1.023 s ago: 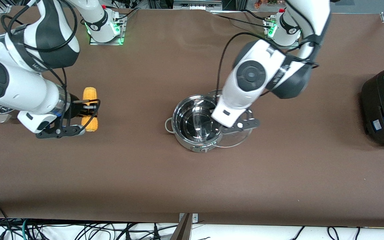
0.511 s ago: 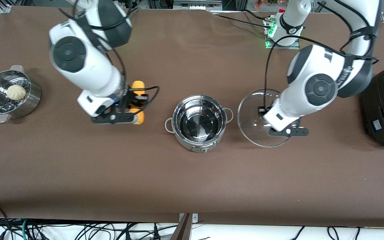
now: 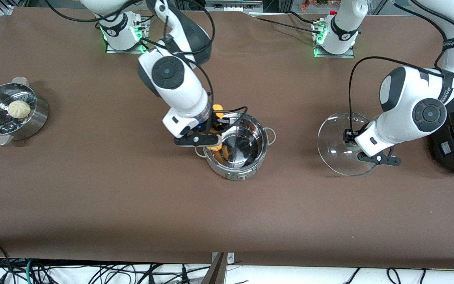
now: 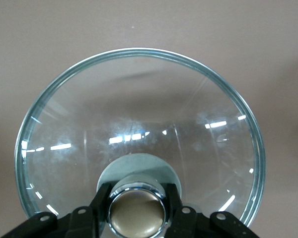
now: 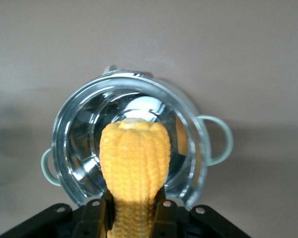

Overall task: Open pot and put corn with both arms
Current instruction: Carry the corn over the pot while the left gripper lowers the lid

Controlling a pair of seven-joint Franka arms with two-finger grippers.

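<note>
I am viewing the tabletop (image 3: 93,197), which is carrying the open pot (image 3: 250,136) near its middle. I am holding the glass lid (image 3: 335,146) by its knob (image 4: 137,212) in the left tool (image 4: 137,218), well above the tabletop, toward the left arm's end. My right tool (image 5: 134,218) is gripping the corn (image 5: 134,168) over the pot's rim on the right arm's side.
</note>
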